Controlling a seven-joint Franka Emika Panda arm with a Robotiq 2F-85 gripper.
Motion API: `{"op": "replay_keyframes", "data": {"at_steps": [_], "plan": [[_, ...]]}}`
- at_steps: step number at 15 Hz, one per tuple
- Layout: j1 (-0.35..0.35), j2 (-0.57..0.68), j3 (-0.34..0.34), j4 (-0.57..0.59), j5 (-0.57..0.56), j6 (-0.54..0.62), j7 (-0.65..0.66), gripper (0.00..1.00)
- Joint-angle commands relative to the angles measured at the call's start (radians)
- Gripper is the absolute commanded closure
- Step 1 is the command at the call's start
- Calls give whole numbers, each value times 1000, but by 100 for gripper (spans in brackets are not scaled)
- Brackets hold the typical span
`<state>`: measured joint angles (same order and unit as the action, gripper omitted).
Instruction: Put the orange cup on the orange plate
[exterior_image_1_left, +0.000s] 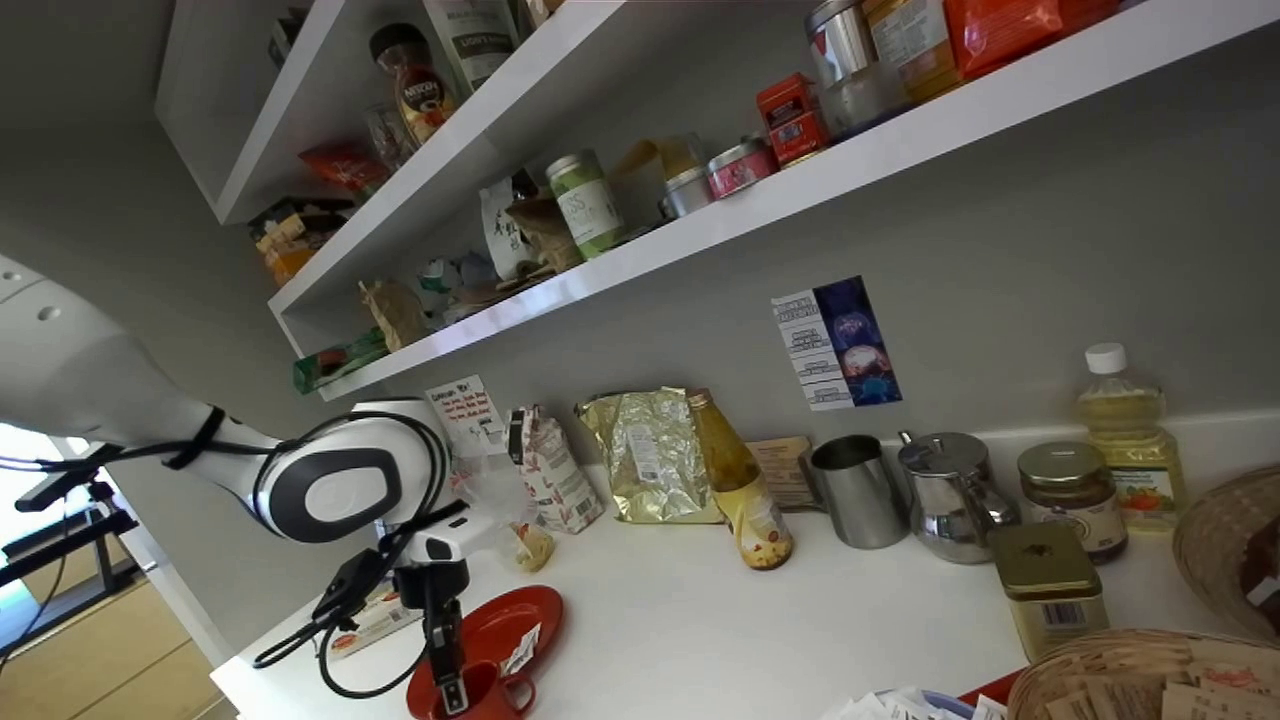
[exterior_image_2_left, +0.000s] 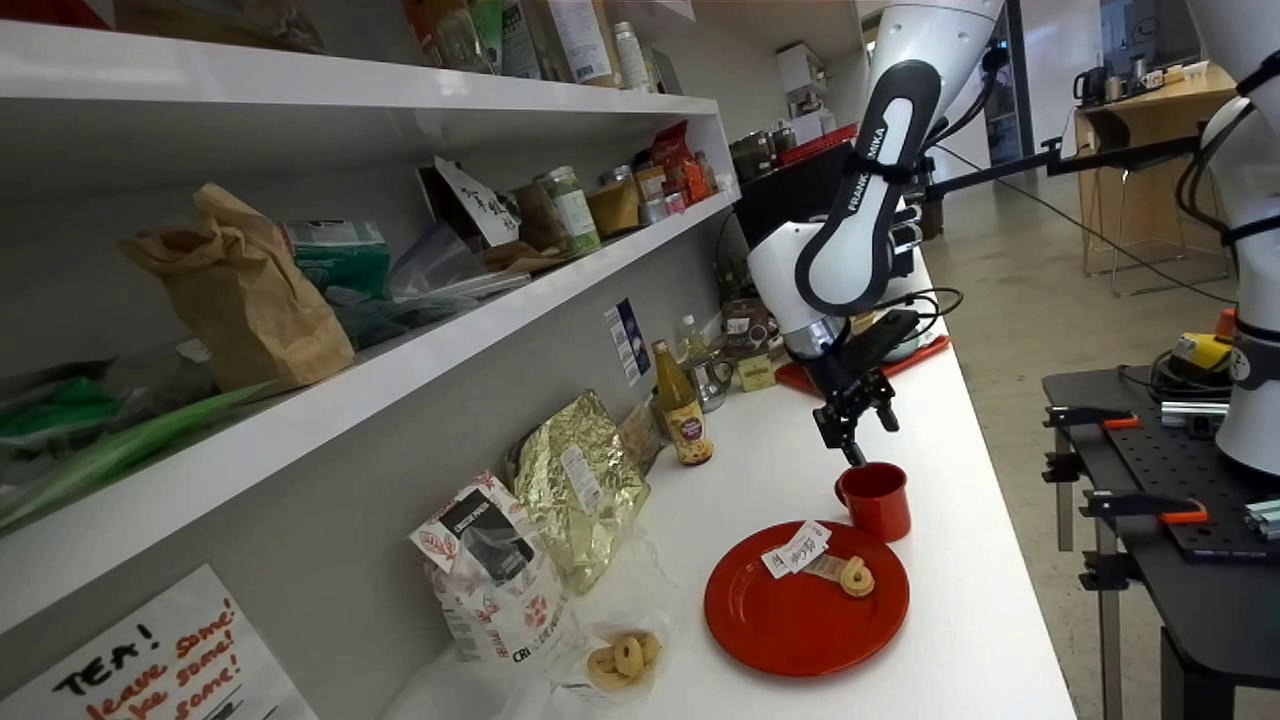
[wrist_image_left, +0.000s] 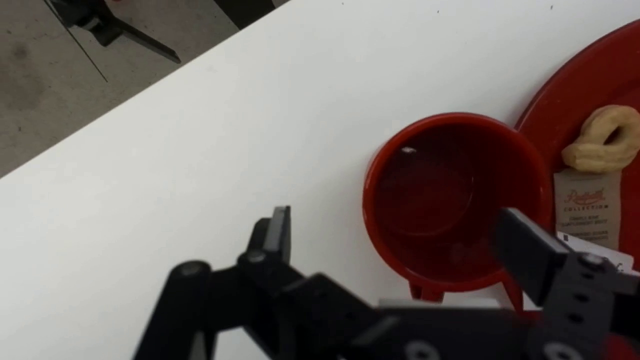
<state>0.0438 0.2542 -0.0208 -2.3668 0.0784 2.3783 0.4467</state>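
Gripper (wrist_image_left: 395, 212) wide, right at rim of red-orange cup (exterior_image_2_left: 882, 518), can't tell if touching. Cup upright on white tbl (exterior_image_2_left: 990, 625) nr floor-side edge, just beside red-orange plate (exterior_image_2_left: 780, 635). Plate's btwn that edge & wall-side edge, w/ sachets (exterior_image_2_left: 797, 551) & a ring snack (exterior_image_2_left: 856, 577) on it.

Cup (exterior_image_2_left: 880, 508) stood on worktop (exterior_image_2_left: 965, 610) nearer open edge than wall edge, just beside plate (exterior_image_2_left: 790, 630). Pastry (exterior_image_2_left: 858, 578), paper slips (exterior_image_2_left: 797, 549) lay on plate. Bag (exterior_image_2_left: 580, 490), bottle (exterior_image_2_left: 683, 412) stood near wall edge.
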Motion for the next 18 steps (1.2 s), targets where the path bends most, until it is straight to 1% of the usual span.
{"op": "replay_keyframes", "data": {"at_steps": [1,12,13,14,16,17,18], "plan": [[8,43,-25,48,-18,-16,36,0],[22,153,-37,86,-1,-26,43,0],[25,164,-40,88,-10,-27,44,25],[26,171,-40,90,-7,-27,43,26],[29,182,-43,92,-7,-28,41,40],[30,185,-44,94,-8,-30,41,49],[32,188,-46,97,-9,-32,43,56]]}}
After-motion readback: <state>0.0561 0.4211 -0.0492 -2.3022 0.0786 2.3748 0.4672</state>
